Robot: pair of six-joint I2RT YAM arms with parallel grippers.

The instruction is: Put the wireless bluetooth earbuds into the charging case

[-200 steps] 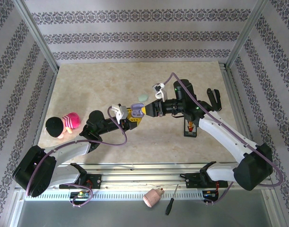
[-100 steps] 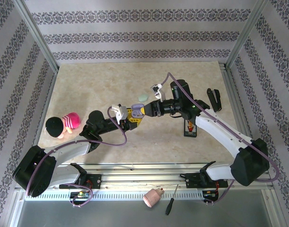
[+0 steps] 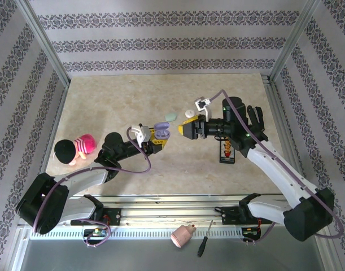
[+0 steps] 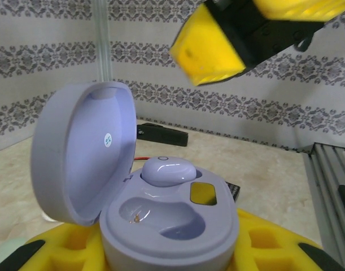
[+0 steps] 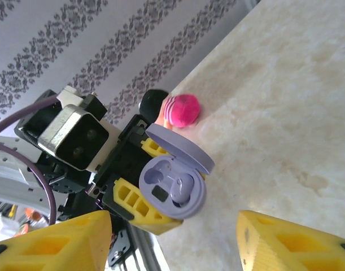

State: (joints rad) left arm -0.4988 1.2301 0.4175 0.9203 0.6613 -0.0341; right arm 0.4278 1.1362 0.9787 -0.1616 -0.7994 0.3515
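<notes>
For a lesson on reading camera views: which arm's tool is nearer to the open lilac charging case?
Left. The left tool grips the lilac charging case from underneath. The right tool hangs open farther right in the top view, apart from the case.

case (image 4: pixel 178 245), 1 free socket (image 4: pixel 161 217), raised lid (image 4: pixel 84 149) beside, approach seemingly open

Bright, even, diffuse light; faint soft shadows on the worktop (image 3: pixel 104 96). Top view sharp. Wrist views: nearest foreground blurred, charging case (image 4: pixel 166 217) in focus, mild sheen.
</notes>
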